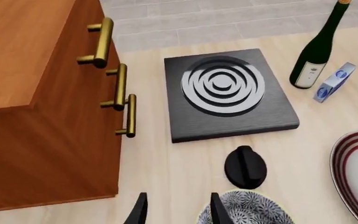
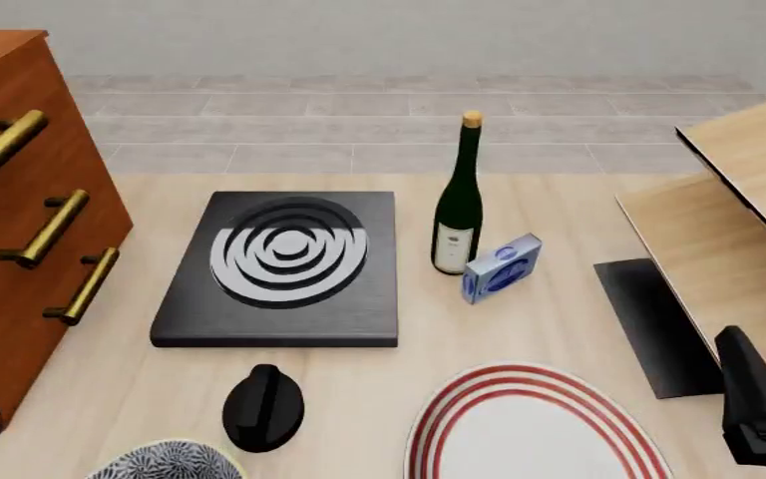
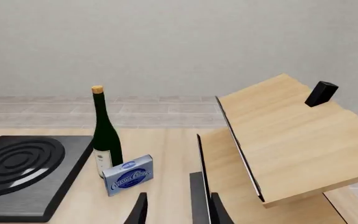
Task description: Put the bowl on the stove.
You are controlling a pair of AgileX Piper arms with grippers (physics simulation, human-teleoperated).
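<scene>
The bowl (image 1: 249, 210) is being kept on the surface (image 1: 166, 163) just beside the knob (image 1: 245, 166), apart from the stove (image 1: 229, 93). The left gripper (image 1: 177, 210) is being held spread, just beside the bowl.

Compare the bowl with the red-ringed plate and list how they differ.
The bowl carries a dense black-and-white streaked pattern inside; the plate is plain white with red rings round its edge. The bowl looks clearly smaller than the plate. The bowl sits at the near left, just beyond the black knob from the stove; the plate sits near centre-right. Both are round, rest on the table and are cut off by the front view's lower edge.
</scene>
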